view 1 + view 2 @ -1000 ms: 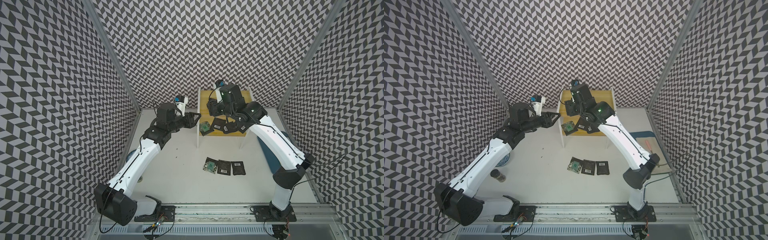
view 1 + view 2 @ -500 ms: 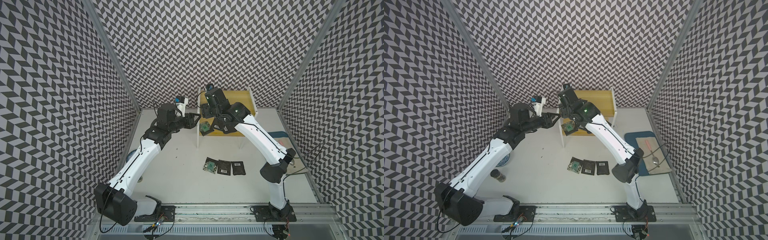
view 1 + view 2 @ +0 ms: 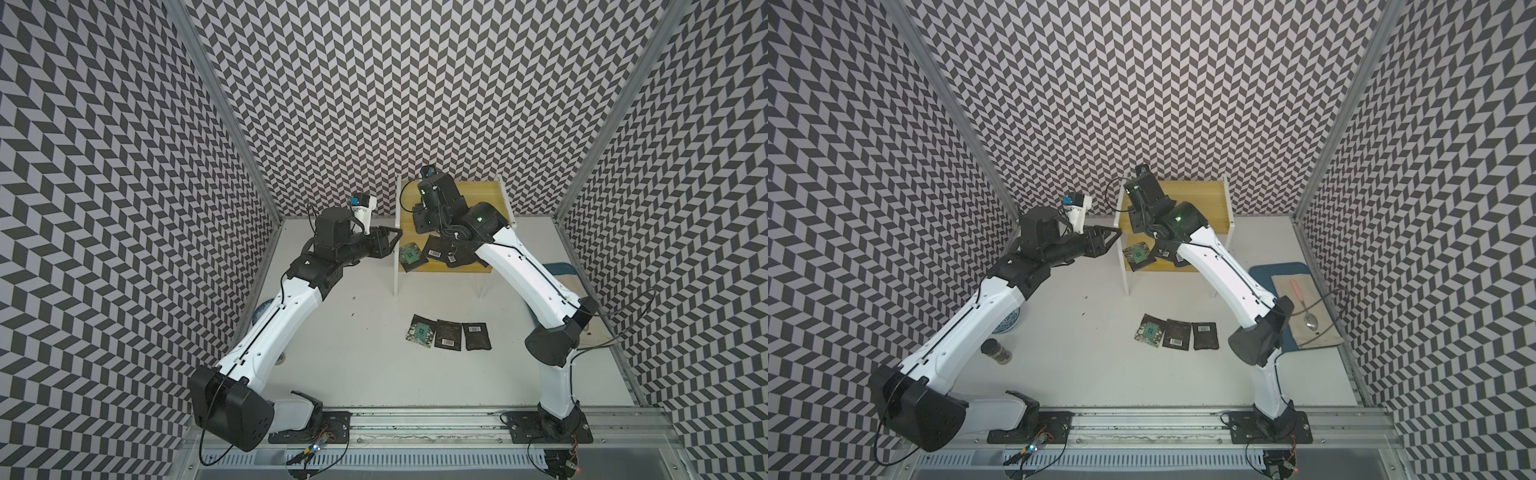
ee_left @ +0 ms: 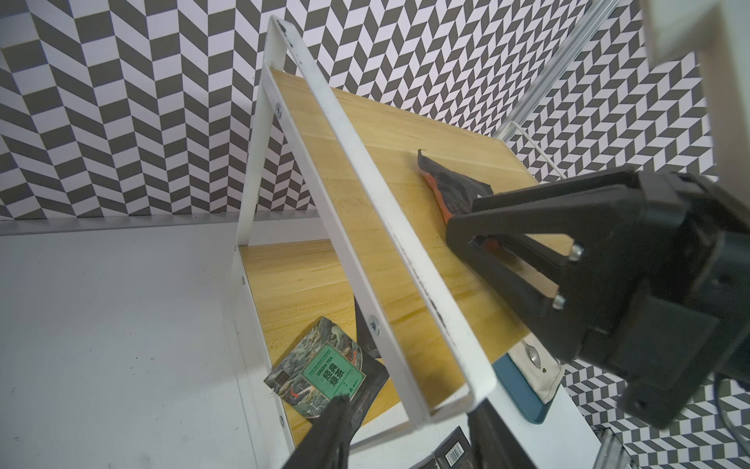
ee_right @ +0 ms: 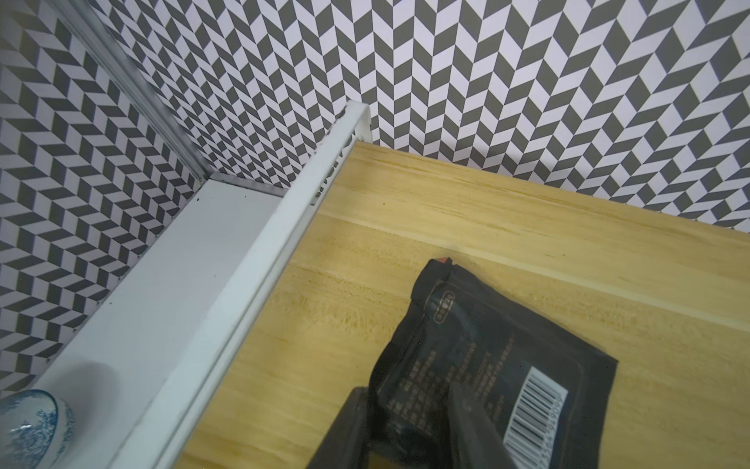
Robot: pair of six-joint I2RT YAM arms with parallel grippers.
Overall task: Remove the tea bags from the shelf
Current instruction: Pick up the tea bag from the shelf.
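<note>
The right hand [image 4: 458, 227] is closing on the near edge of a black tea bag [image 5: 487, 345]. The bag lies on the far, upper board of the shelf [image 3: 478, 195], toward its left end. From the fingers, the bag runs away toward the far wall, with the white side rail [image 5: 264, 251] just to its left, so the way out is probably up and toward the near side. The left hand [image 3: 397, 231] hangs with fingers apart and empty, just left of the shelf. It is nearer to the green tea bag [image 3: 411, 256] on the lower board. Three tea bags [image 3: 446, 334] lie in a row on the desk [image 3: 353, 353]. In both top views the right arm hides that bag and part of the lower board, so the number left there is unclear.
</note>
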